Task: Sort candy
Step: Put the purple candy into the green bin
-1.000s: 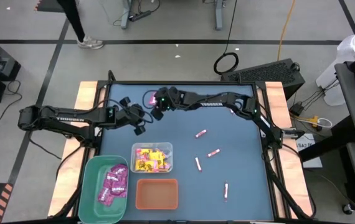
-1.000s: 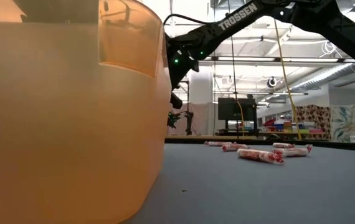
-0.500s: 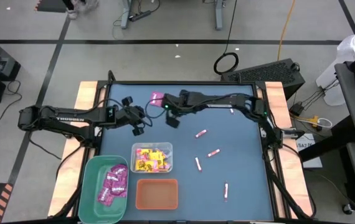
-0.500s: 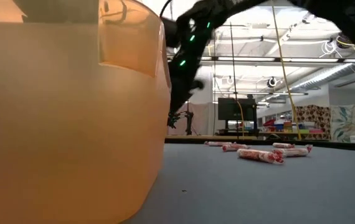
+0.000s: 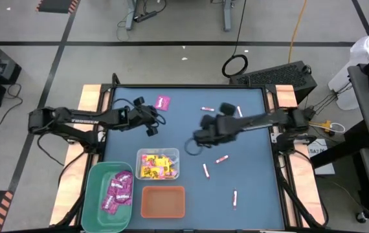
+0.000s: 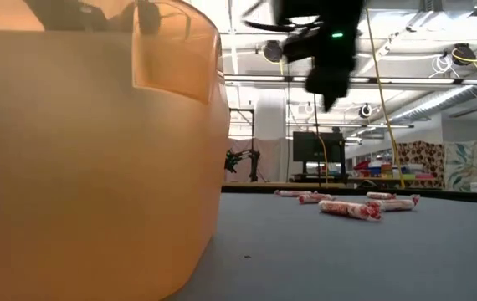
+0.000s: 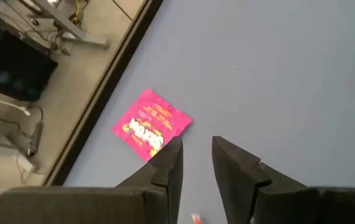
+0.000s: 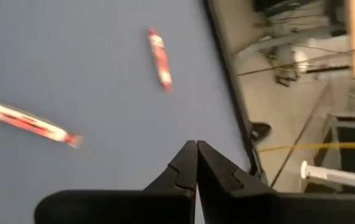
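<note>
Sorting is part done. The clear bin (image 5: 158, 164) serves as landmark: yellow packets (image 5: 153, 166) lie inside it; magenta packets (image 5: 118, 191) fill the green bin (image 5: 96, 178) beside it; the orange bin (image 5: 163, 202) just in front of it appears empty.

One magenta packet (image 7: 152, 124) lies flat behind the clear bin, near the bench's (image 5: 249, 188) far edge. The left pincer (image 7: 196, 155), fingers slightly spread and empty, hovers just beside it. The right pincer (image 8: 196, 163), pressed together and holding nothing, hangs to the bin's right, above scattered pink-and-white sticks (image 5: 222, 158).

Judgement: the candy is light, with crinkly and probably slippery wrappers (sticks may roll); pinch packets across an edge, sticks at mid-length.

The bench is smooth, dark blue and matte. Beyond it: workshop floor, cables, shelving.
</note>
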Tool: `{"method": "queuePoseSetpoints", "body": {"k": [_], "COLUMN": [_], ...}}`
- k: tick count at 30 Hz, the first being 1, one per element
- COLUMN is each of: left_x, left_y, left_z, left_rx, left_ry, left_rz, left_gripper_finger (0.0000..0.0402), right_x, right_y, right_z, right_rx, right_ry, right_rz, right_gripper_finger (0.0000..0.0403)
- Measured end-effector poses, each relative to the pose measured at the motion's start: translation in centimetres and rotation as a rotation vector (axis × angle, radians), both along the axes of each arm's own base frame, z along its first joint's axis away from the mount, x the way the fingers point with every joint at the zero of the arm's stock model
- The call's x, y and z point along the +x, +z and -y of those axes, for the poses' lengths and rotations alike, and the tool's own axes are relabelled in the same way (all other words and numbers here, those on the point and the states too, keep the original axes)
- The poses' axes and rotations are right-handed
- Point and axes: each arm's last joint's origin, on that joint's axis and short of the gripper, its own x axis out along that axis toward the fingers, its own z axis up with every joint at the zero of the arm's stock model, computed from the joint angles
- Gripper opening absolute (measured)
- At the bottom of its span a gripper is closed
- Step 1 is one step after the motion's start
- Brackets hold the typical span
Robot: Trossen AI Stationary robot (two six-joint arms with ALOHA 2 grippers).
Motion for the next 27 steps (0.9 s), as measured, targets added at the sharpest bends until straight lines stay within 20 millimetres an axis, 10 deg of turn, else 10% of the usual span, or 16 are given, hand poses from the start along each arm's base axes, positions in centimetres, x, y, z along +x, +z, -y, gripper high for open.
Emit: {"method": "queuePoseSetpoints", "body": {"k": [11, 27], "left_x": [3.3, 4.7], "left_y": [-2.9, -5.5], "left_z": [-2.1, -5.6], "left_rx": [-0.060, -0.283], "left_ry": [0.056, 0.385], "left_rz": [0.002, 0.111], "left_gripper_finger": [0.0036, 0.0003], "right_x": [-8.0, -8.1], "right_y": [-3.2, -5.4], "right_z": [-3.1, -3.2], "right_rx": [-0.105, -0.130], "right_ry": [0.048, 0.165], "right_rz": [0.367, 0.498], "right_gripper_finger": [0.0000, 0.0000]}}
